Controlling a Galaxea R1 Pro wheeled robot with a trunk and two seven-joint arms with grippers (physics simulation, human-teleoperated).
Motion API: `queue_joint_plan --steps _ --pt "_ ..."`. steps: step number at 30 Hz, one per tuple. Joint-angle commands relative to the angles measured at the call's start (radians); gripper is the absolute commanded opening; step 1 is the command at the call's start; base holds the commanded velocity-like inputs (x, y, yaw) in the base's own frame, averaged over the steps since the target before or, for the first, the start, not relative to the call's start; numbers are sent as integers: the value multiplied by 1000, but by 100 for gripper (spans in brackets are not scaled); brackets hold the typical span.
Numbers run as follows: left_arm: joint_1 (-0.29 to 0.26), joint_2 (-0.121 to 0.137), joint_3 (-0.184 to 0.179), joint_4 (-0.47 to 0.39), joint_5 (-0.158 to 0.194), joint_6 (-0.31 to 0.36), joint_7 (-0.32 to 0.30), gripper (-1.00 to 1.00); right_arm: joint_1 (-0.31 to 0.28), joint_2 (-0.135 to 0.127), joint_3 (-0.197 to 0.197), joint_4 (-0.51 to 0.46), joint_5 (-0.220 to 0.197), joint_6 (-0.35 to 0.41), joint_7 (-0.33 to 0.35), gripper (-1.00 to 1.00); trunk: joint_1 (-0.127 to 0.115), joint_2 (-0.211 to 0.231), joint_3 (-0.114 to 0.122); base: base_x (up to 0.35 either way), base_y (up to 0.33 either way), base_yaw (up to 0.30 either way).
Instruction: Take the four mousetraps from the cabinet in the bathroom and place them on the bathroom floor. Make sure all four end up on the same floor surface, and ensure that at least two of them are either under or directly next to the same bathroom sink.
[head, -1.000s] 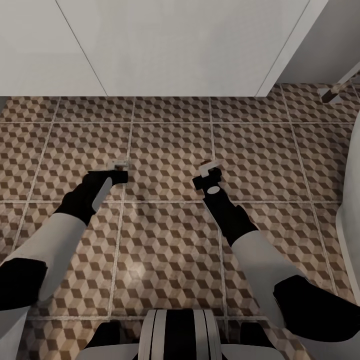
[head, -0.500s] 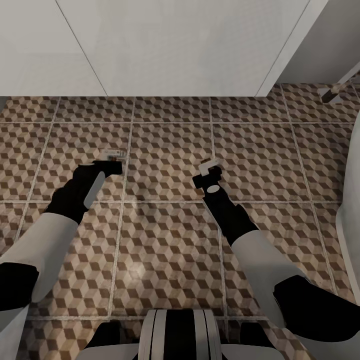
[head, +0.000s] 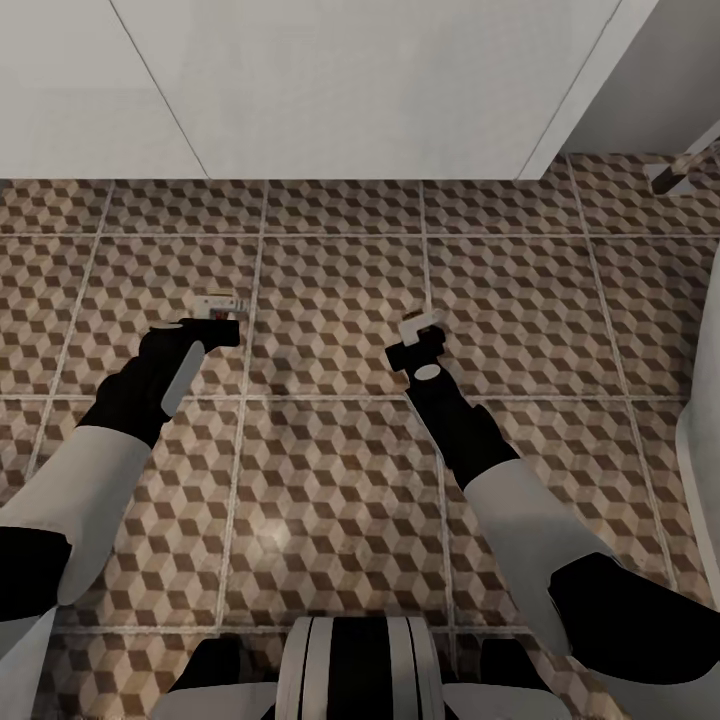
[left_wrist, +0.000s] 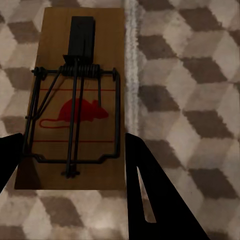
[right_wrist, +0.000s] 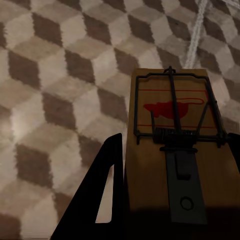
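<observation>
Left pincer (head: 222, 318) lowered, both pincers (head: 420, 333) clamping mousetraps (left_wrist: 72, 100) above bathroom floor (head: 340, 480).

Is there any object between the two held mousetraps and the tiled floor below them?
Nothing visible. The left gripper and the right gripper each hold a mousetrap over bare patterned bathroom floor.

Even, diffuse light, moderately bright. Soft pale sheen on the bathroom floor (head: 285, 545) in the head view. Faint shadows below both arms. Wrist views dimmer, slightly soft; tile pattern smeared, black finger silhouettes without detail.
</observation>
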Motion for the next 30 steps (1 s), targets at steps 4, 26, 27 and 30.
queue_joint_plan --steps 4,26,27,30 --pt "-1 2 -5 -2 8 4 7 -100 -1 0 2 -3 7 9 -2 -100 2 -1 -19 0 0 0" --pt "5 2 -4 -95 7 3 9 -100 -1 0 2 -63 8 -1 -29 -100 6 -4 -19 0 0 0" --pt "11 2 -4 -110 7 1 9 -100 -1 0 2 -70 8 -3 -41 -100 6 -4 -19 0 0 0" --pt "35 2 -4 -138 7 -3 10 -100 -1 0 2 -80 8 -10 -59 -100 6 -4 -19 0 0 0"
